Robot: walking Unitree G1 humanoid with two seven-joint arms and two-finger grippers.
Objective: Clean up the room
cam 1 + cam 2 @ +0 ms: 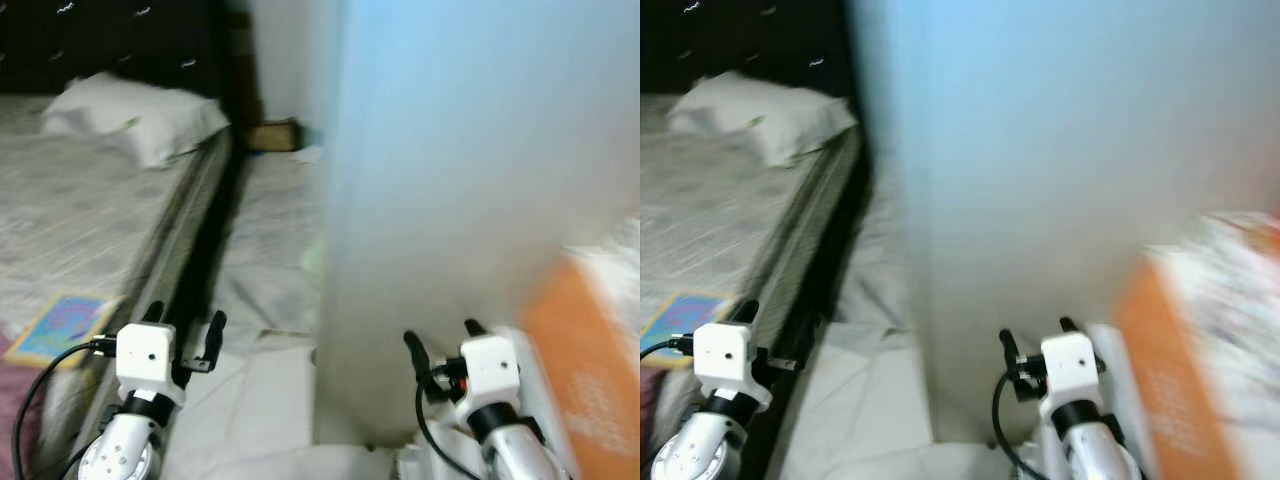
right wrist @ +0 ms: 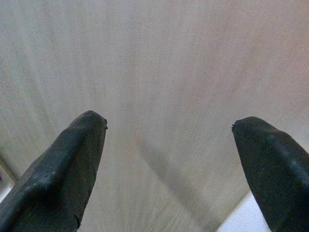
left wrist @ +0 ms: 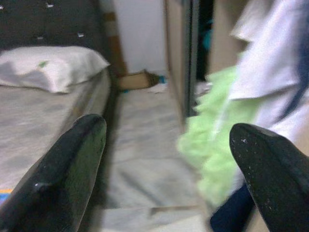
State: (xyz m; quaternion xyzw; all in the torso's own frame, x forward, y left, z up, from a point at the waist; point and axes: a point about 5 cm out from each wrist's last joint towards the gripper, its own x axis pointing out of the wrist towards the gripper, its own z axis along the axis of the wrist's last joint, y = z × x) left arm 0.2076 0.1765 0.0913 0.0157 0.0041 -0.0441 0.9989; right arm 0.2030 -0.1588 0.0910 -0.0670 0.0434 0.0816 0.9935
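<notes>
While the head camera blurred, the clutter to be tidied showed ahead of the left pincer [image 3: 164,159]: a heap of clothes, bright green cloth [image 3: 217,145] with white fabric [image 3: 270,72] above it and something dark blue below, sat beside the open front of a wardrobe [image 3: 181,53]. Further down the aisle a small brown box [image 1: 272,135] lay on the floor [image 1: 270,230] against the far wall, with a scrap of pale litter just beside it. Left pincer was open and gripping nothing, its two black fingers [image 3: 63,179] spread wide, held low over the aisle next to the bed's edge. Right pincer [image 2: 169,169] was open and empty too, fingers apart, pointing straight at a plain pale panel [image 2: 169,58] close in front. From the head, that panel was a tall light-blue and grey surface [image 1: 470,180] rising right of the aisle, with the right pincer [image 1: 440,345] near its foot. An orange and white object [image 1: 585,370], too blurred to name, sat at the far right. On the left ran the bed [image 1: 80,230] with a white pillow [image 1: 135,118] against a dark headboard [image 1: 110,40], and a colourful flat item [image 1: 60,325], maybe a book, lay near the mattress edge.
</notes>
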